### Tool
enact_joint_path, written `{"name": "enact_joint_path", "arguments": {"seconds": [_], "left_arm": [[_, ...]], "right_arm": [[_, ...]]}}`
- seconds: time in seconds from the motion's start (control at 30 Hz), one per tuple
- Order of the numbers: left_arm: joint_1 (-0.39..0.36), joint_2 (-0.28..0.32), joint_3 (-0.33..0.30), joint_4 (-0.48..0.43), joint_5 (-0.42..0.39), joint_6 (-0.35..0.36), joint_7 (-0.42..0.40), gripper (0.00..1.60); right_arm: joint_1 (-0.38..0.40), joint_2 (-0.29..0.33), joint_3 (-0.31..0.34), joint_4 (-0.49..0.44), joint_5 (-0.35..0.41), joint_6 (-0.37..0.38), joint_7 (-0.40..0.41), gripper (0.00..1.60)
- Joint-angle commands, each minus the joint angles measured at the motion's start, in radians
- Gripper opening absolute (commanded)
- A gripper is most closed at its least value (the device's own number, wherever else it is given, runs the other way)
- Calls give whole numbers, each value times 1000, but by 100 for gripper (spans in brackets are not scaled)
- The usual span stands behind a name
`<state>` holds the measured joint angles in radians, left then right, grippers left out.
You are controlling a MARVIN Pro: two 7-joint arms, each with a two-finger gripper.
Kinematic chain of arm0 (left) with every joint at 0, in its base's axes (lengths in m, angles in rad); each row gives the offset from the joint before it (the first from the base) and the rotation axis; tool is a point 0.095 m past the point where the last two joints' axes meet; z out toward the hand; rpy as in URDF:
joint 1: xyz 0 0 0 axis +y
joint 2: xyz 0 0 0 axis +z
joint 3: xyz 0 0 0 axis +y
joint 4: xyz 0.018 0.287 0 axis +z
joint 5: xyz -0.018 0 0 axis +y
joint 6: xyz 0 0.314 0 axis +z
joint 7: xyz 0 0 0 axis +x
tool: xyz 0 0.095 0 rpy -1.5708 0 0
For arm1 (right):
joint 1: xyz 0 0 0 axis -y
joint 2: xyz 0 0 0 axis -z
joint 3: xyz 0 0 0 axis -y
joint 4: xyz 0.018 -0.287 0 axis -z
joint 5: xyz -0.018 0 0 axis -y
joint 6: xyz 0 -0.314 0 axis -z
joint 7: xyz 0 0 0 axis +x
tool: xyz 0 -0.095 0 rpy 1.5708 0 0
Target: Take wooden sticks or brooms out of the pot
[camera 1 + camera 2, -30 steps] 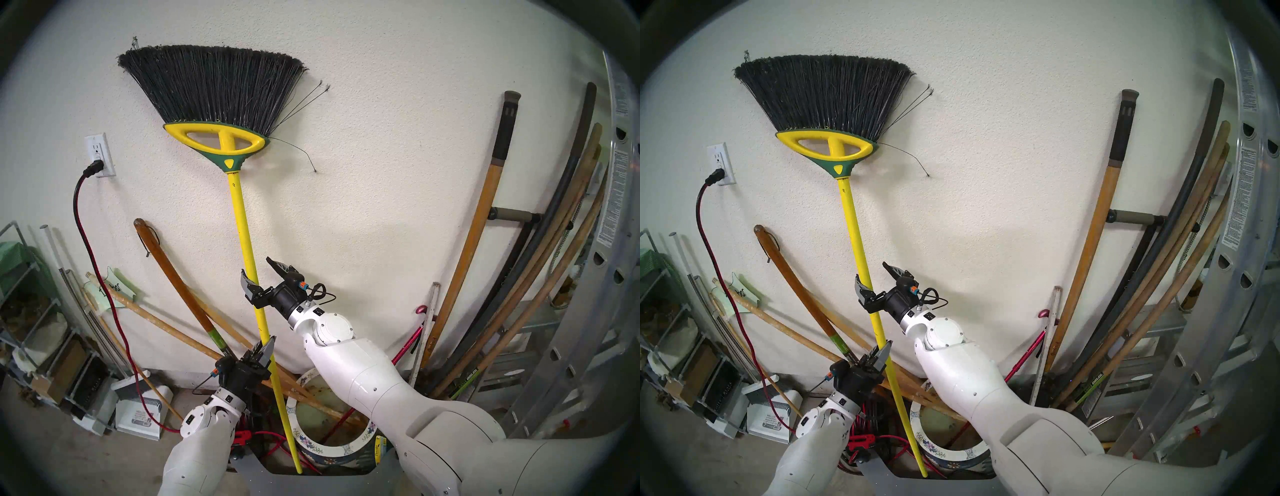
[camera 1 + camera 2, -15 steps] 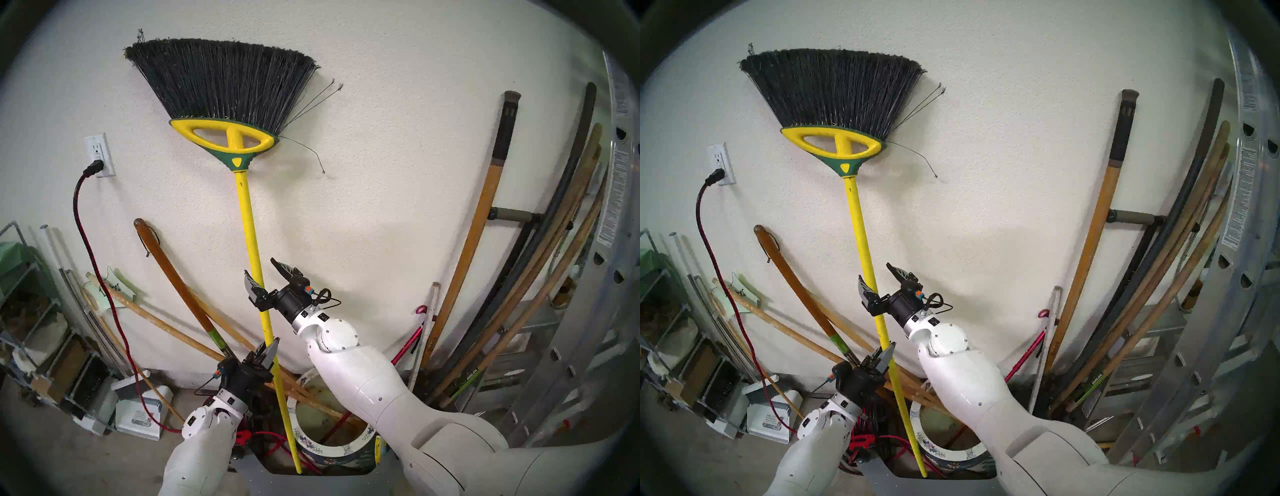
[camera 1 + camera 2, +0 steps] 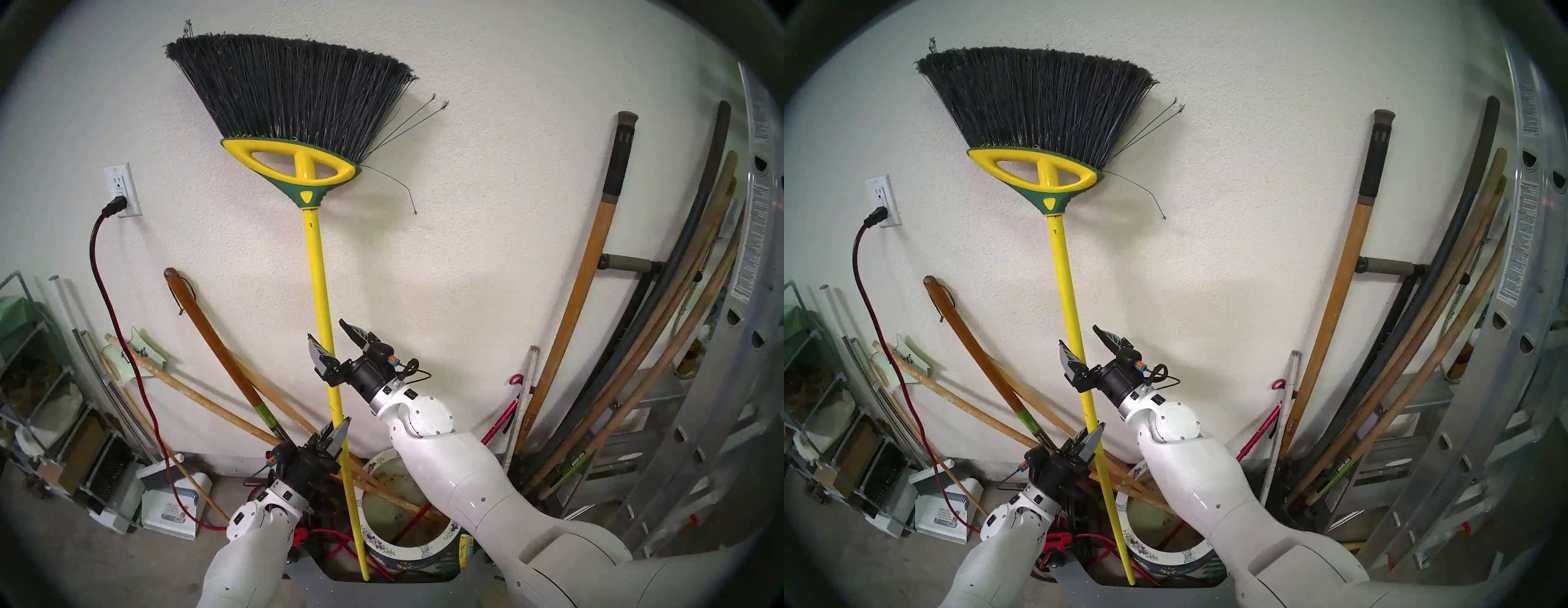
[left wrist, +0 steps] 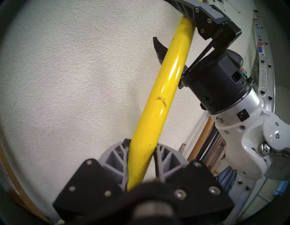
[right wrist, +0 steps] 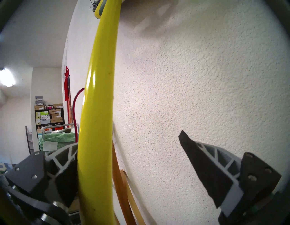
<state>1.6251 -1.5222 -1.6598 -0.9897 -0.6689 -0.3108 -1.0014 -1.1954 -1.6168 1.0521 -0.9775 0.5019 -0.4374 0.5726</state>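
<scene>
The broom (image 3: 321, 297) stands head up against the wall, with a yellow pole, a yellow-and-green head (image 3: 297, 165) and black bristles. Its lower end hangs outside the pot's left front side. My left gripper (image 3: 339, 433) is shut on the pole low down, as the left wrist view shows (image 4: 142, 150). My right gripper (image 3: 329, 335) is open higher up, the pole resting against one finger (image 5: 62, 161). The pot (image 3: 407, 552) with a white flowered rim sits below my right arm. Tan wooden poles (image 3: 203, 397) lean out of it to the left.
A wall outlet (image 3: 121, 191) with a red cord is at left, above a shelf (image 3: 38, 382) and a white dustpan (image 3: 169, 501). Long tool handles (image 3: 585, 276) and an aluminium ladder (image 3: 746, 297) lean at right. Red cables lie by the pot.
The broom has tilted to the right, its head moving right and up while its lower end stayed put. Both arms moved right with it. The left stays shut, the right open.
</scene>
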Motion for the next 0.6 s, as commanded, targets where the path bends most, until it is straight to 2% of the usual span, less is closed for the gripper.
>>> {"name": "enact_joint_path", "arguments": {"seconds": [0.0,0.1,0.2,0.37,0.57], "left_arm": [[2,-5,12,-4,-5,0,-29,0],[2,-4,13,-2,-7,-1,-32,0],[1,-3,14,0,-10,-2,-35,0],[0,-2,15,2,-12,-4,-37,0],[0,-1,17,2,-14,-4,-37,0]], "right_arm": [[-66,32,-34,-61,36,4,118,160],[-86,44,-44,-87,47,20,152,160],[-102,50,-42,-103,39,4,145,160],[-123,50,-22,-107,22,-75,115,160],[-138,42,-16,-101,-34,-165,54,160]]}}
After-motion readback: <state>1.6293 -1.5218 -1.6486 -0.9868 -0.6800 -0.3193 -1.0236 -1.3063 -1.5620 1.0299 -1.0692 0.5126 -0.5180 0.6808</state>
